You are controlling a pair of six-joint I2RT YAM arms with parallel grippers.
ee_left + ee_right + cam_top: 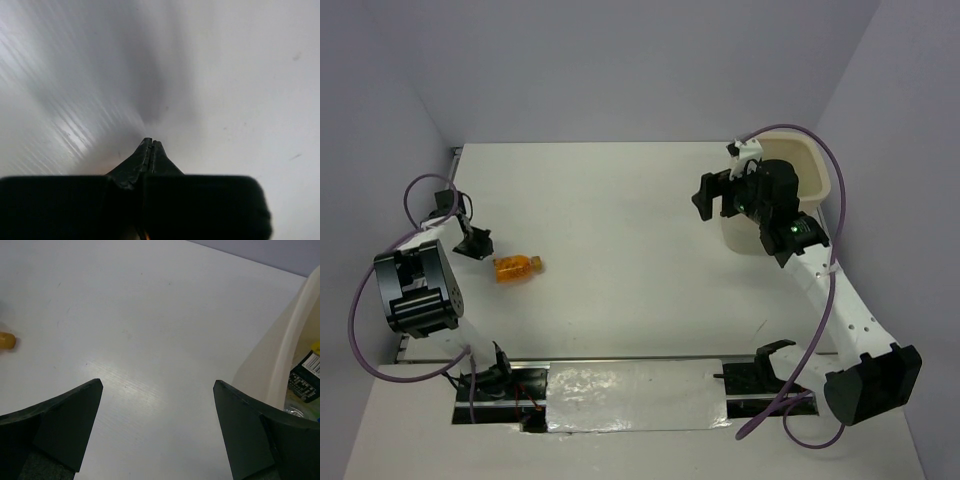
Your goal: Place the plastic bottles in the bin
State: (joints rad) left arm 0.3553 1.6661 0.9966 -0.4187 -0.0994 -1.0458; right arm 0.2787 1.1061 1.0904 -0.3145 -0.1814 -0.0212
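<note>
One orange bottle (516, 268) lies on its side on the white table at the left; its cap end shows at the left edge of the right wrist view (6, 341). My left gripper (476, 244) is shut and empty just left of it; its wrist view shows only the closed fingertips (150, 146) over bare table. The cream bin (806, 160) stands at the far right. My right gripper (715, 198) is open and empty (157, 390) over the table beside the bin's left wall (280, 360). A dark-labelled bottle (305, 376) shows inside the bin; parts of other bottles show beside it.
Purple-grey walls enclose the table on three sides. A foil-covered strip (635, 395) and cables lie along the near edge between the arm bases.
</note>
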